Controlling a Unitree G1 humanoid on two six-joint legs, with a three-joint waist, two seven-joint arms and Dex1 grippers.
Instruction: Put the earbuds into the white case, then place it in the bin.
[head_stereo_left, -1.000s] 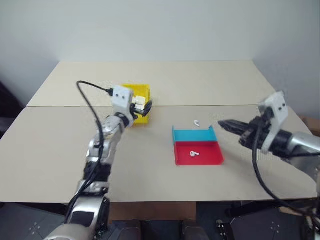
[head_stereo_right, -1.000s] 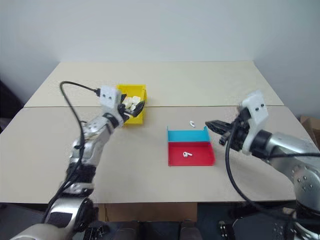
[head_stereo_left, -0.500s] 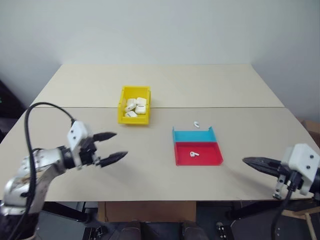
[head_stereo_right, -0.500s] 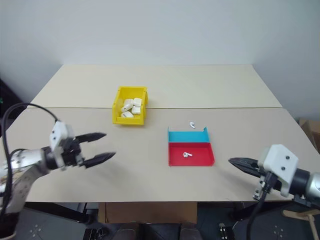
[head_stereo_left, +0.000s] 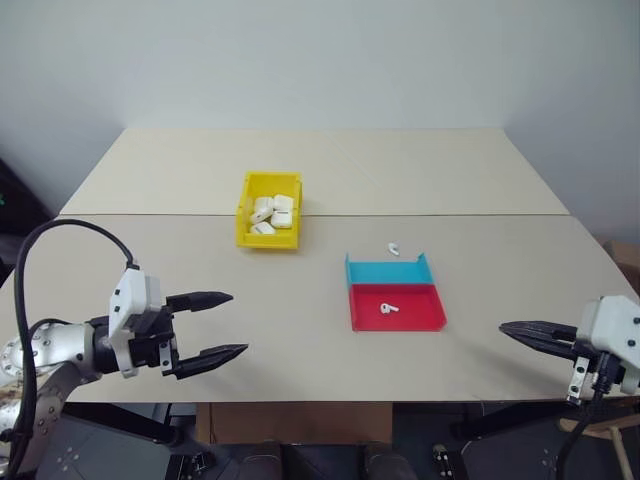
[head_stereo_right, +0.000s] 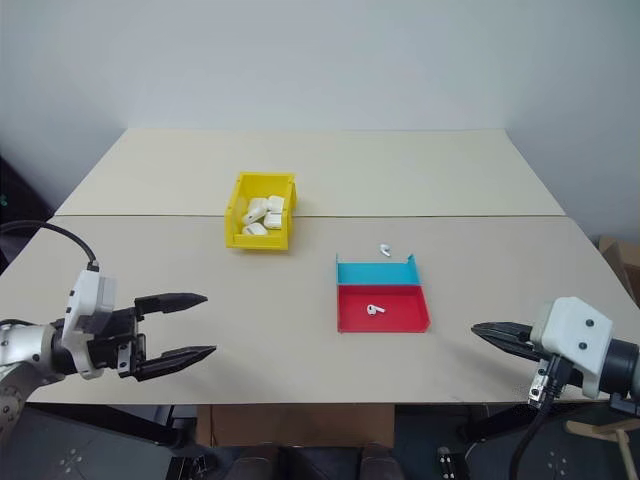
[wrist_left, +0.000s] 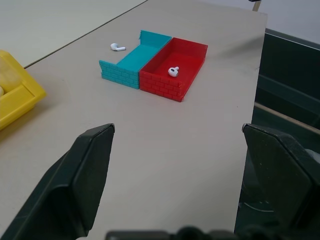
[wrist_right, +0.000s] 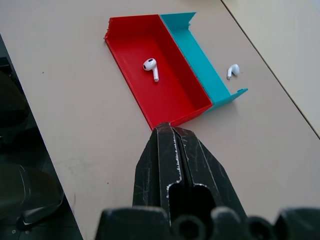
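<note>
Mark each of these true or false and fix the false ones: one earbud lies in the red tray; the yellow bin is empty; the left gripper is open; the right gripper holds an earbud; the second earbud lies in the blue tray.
1. One earbud lies in the red tray. True.
2. The yellow bin is empty. False: several white cases lie in it.
3. The left gripper is open. True.
4. The right gripper holds an earbud. False: it is shut on nothing.
5. The second earbud lies in the blue tray. False: it lies on the table, just beyond that tray.
</note>
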